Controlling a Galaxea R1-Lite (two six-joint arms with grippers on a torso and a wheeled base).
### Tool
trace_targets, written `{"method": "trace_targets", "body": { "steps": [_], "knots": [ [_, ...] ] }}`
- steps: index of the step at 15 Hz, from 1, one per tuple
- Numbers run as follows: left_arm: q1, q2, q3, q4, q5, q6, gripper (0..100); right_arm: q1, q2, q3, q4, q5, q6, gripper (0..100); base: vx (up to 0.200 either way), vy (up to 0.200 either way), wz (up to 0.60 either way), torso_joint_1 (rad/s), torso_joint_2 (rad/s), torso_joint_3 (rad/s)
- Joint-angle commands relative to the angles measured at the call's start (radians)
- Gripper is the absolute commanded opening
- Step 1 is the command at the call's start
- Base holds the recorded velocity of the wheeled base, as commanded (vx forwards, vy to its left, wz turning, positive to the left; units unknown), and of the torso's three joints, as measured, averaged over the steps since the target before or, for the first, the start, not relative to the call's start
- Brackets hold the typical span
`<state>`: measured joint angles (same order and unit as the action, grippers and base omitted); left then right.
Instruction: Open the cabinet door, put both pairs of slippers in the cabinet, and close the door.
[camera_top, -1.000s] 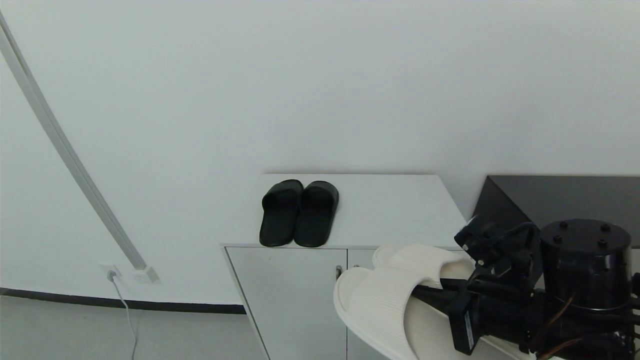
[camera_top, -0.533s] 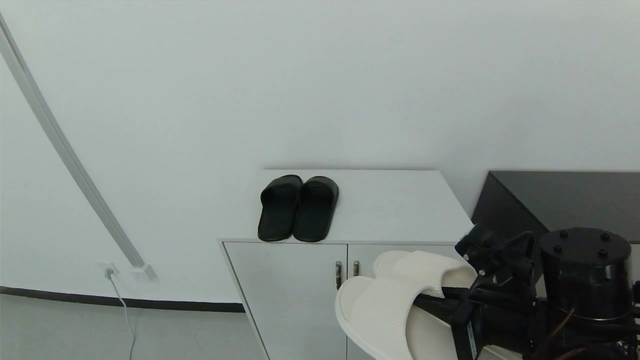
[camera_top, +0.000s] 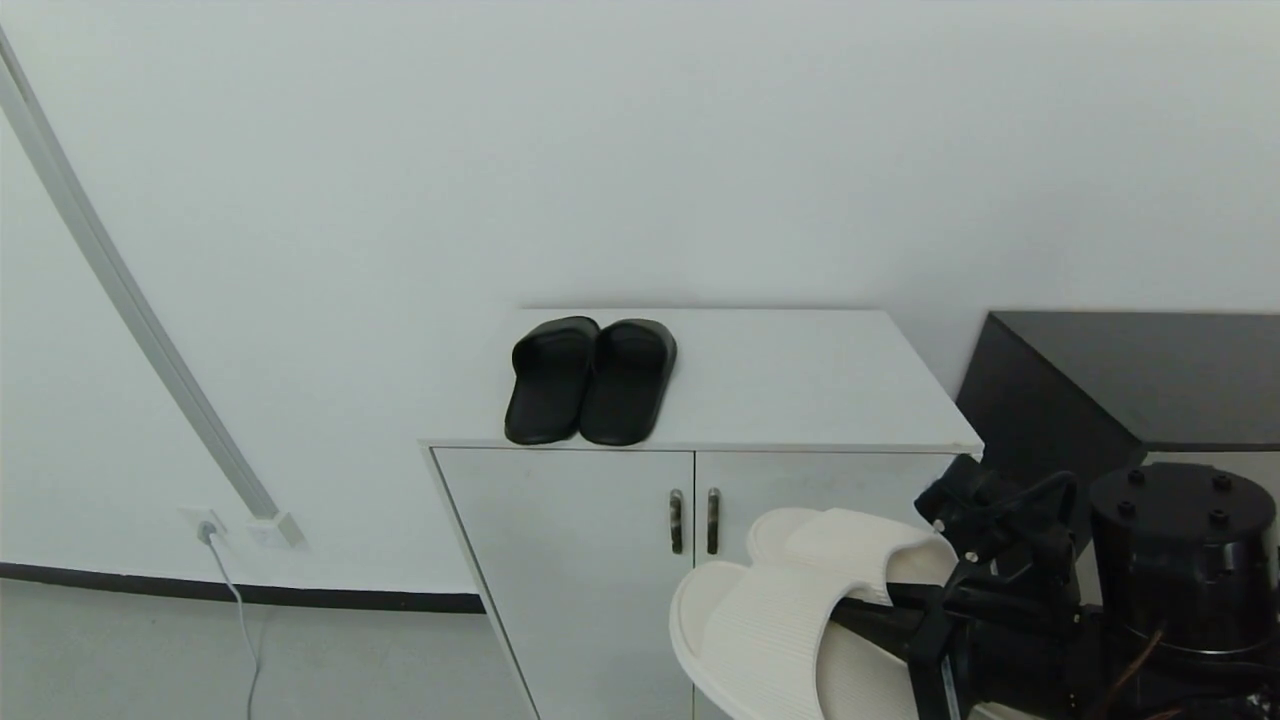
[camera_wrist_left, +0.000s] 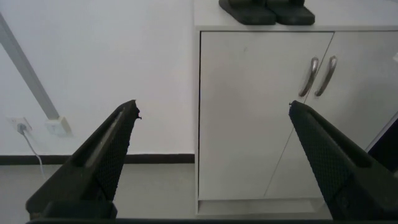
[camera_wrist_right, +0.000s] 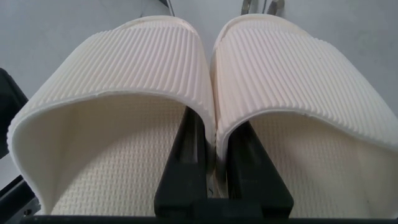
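Observation:
A white cabinet (camera_top: 560, 560) stands against the wall, both doors shut, its two handles (camera_top: 692, 521) meeting at the middle. A pair of black slippers (camera_top: 590, 380) lies on its top near the front left edge, also seen as black slippers (camera_wrist_left: 267, 11) above the cabinet (camera_wrist_left: 249, 118) and its handles (camera_wrist_left: 318, 76). My right gripper (camera_wrist_right: 211, 165) is shut on a pair of white slippers (camera_wrist_right: 193, 93), pinching their inner edges together; in the head view the white slippers (camera_top: 790, 600) hang in front of the right door. My left gripper (camera_wrist_left: 211, 143) is open, facing the left door from a distance.
A black table (camera_top: 1130, 370) stands right of the cabinet. On the wall to the left a grey conduit (camera_top: 110, 270) runs down to a socket (camera_top: 205, 525) with a cable hanging to the grey floor (camera_top: 200, 650).
The head view has shifted, so the cabinet now sits higher with more of its doors and both handles showing. The right gripper with the white slippers has sunk relative to the cabinet top.

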<state>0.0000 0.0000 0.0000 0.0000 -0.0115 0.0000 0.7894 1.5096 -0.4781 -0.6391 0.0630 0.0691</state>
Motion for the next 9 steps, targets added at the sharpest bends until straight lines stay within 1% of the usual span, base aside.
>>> {"method": "trace_targets", "body": {
  "steps": [1, 9],
  "knots": [
    [0.000, 0.002, 0.000, 0.000, -0.001, 0.000, 100, 0.001, 0.000, 0.001, -0.001, 0.000, 0.000, 0, 0.000, 0.000, 0.00, -0.217, 0.54, 0.310],
    [0.000, 0.002, 0.000, 0.000, -0.001, 0.003, 100, 0.019, -0.009, 0.016, -0.016, 0.000, -0.002, 0, 0.000, 0.000, 0.00, -0.211, 0.53, 0.318]
  ]
}}
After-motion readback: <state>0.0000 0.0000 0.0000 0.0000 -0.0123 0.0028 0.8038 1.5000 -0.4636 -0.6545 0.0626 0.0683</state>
